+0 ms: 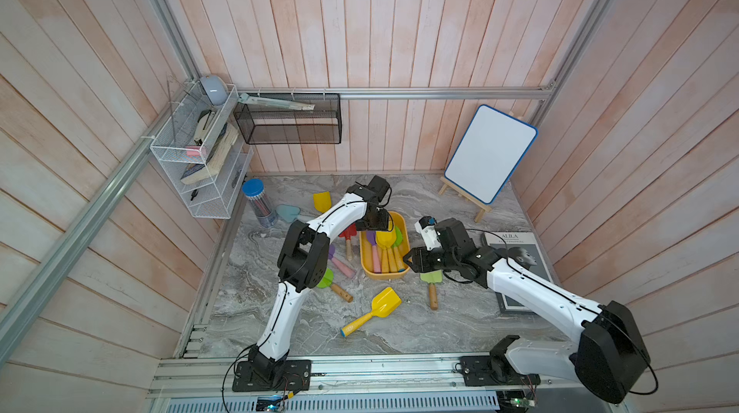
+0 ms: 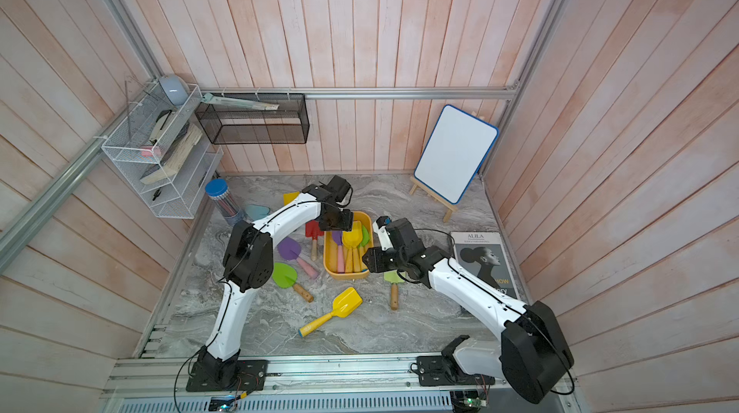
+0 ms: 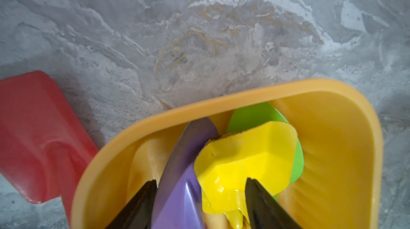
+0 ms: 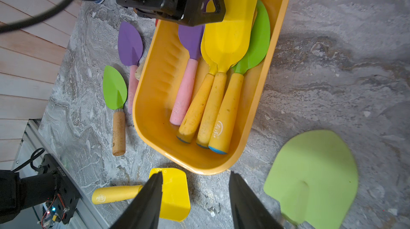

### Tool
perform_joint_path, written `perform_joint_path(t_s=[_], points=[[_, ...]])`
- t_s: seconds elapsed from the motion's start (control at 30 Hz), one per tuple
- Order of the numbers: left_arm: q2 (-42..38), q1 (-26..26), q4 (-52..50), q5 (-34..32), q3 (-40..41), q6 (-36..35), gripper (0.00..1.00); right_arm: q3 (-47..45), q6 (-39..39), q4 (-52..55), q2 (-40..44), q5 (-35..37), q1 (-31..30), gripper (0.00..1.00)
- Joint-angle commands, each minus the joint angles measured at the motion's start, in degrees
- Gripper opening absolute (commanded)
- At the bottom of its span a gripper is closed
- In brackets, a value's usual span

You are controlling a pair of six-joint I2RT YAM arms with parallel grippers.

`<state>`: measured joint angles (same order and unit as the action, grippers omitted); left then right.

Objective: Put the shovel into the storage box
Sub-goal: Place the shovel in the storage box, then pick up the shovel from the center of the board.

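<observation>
Straddling the yellow shovel [image 3: 244, 157], which lies stacked on other shovels [image 4: 187, 77] inside the storage box [image 3: 221, 102], the left gripper [image 3: 200, 180] holds its jaws parted and grips nothing, evidently to clear the blade, while the right gripper [image 4: 196, 173], likewise open-jawed and empty, hangs beside the box to avoid crowding.

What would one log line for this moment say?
left hand: open above storage box | top yellow shovel: in box | right hand: open, empty, beside box
</observation>
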<state>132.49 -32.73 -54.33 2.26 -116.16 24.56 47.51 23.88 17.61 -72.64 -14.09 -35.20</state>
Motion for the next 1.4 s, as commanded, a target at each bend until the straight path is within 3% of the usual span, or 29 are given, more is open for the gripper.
perform_joint_path(t_s=[0.0,0.53,0.83,1.1,1.37], points=[[1.6,-0.4,-1.6,-2.0,-2.6,-1.3,0.70,0.7,-0.8,0.1,-0.6,-0.9,0.1,0.53],[2.8,-1.8,-1.5,-6.3,-5.8,-2.0,0.73,0.1,0.0,0.6,0.1,0.3,0.2,0.53],[-3.9,-2.7,2.1,-8.9,-3.2,-1.2,0.74,1.6,3.7,12.5,2.7,11.6,0.1,0.53],[-17.1,-3.2,12.9,-8.3,9.4,1.0,0.74,-2.9,9.2,21.7,6.3,18.0,-0.4,0.53],[-30.4,-3.5,26.6,0.8,27.6,4.4,0.75,-6.6,13.3,21.4,6.3,17.2,-2.9,0.54]])
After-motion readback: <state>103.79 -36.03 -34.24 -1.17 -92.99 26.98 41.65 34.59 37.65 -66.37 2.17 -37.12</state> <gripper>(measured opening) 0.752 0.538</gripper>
